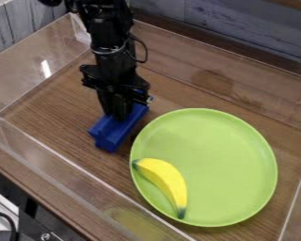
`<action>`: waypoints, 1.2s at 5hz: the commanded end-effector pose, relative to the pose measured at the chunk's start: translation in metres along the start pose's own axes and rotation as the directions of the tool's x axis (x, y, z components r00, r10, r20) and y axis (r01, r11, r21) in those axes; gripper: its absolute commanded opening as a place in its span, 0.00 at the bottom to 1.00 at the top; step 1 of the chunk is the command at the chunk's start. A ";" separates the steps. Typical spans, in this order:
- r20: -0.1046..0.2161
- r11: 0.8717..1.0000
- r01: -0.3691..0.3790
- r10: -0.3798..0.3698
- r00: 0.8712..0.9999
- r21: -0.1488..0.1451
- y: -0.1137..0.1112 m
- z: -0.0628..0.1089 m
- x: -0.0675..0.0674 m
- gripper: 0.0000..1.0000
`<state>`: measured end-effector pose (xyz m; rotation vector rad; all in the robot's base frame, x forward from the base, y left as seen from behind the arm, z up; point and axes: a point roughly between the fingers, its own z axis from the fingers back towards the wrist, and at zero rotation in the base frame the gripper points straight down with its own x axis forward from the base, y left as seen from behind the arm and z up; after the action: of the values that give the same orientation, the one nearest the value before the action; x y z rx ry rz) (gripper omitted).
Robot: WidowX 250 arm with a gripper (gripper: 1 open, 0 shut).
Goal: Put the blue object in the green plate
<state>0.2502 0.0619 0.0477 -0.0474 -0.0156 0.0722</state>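
Observation:
The blue object lies on the wooden table just left of the green plate, its long side running from upper right to lower left. My black gripper points straight down over its upper end. The fingers have drawn in narrow against that end of the block and look shut on it. The block's upper end is hidden behind the fingers. A yellow banana lies in the plate's near left part.
Clear plastic walls fence the table on the left, front and back. A grey plank backdrop stands behind. Bare wood shows left of the block.

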 end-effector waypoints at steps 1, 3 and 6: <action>0.034 1.000 0.004 -0.004 0.999 0.010 -0.002 0.014 0.006 0.00; 0.039 1.000 -0.006 0.005 0.999 0.010 -0.004 0.021 0.007 0.00; 0.052 1.000 -0.025 0.025 0.998 0.006 -0.009 0.027 0.011 0.00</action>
<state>0.2495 0.0550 0.0543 -0.0549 0.0165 0.1104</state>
